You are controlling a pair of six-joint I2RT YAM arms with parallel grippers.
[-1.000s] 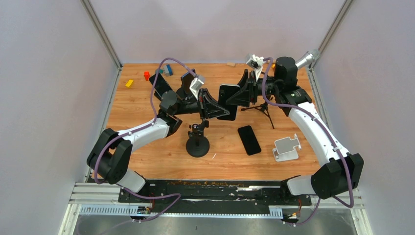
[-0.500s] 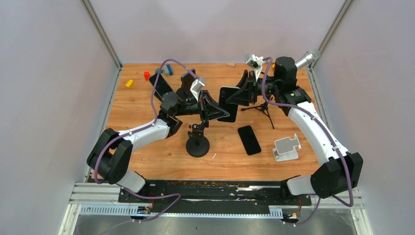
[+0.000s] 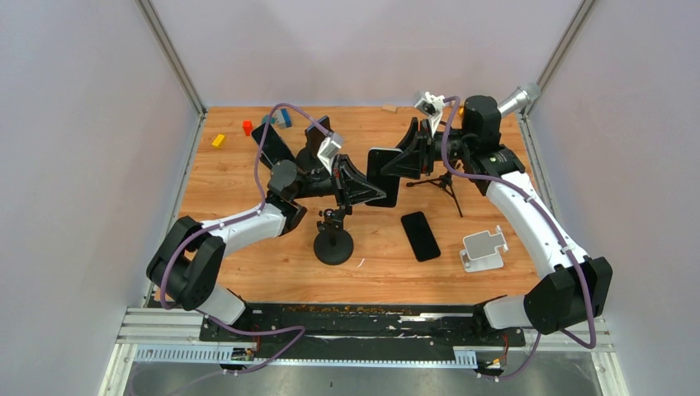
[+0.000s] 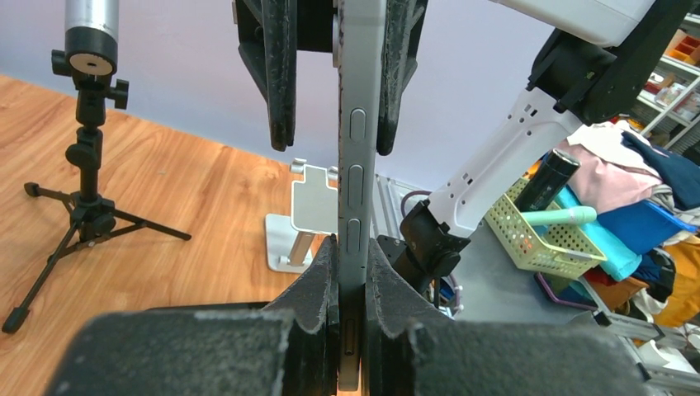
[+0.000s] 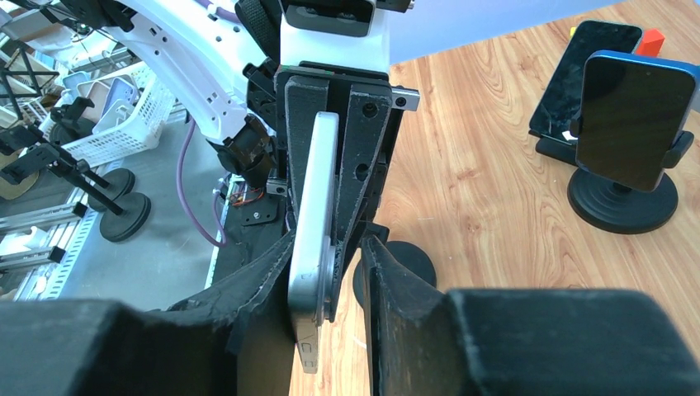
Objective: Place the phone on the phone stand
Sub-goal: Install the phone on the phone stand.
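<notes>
A dark phone (image 3: 384, 176) hangs on edge above the table, between my two grippers. My left gripper (image 4: 351, 243) is shut on the phone (image 4: 353, 165), its pads pressing both faces. From the other side, my right gripper (image 5: 328, 241) straddles the far end of the phone (image 5: 315, 198). It is open: one finger lies against the phone and a gap shows at the other finger. An empty black phone stand (image 3: 333, 241) with a round base stands on the table just below and left of the phone.
A second phone (image 3: 420, 235) lies flat near a white stand (image 3: 483, 250). A small black tripod (image 3: 439, 180) stands under my right arm. Two more phones (image 3: 272, 144) rest on stands at the back left, near coloured blocks (image 3: 219, 140).
My right gripper's jaws have narrowed a little around the phone. Both grippers and the phone have hardly moved. The left gripper's hold is unchanged.
</notes>
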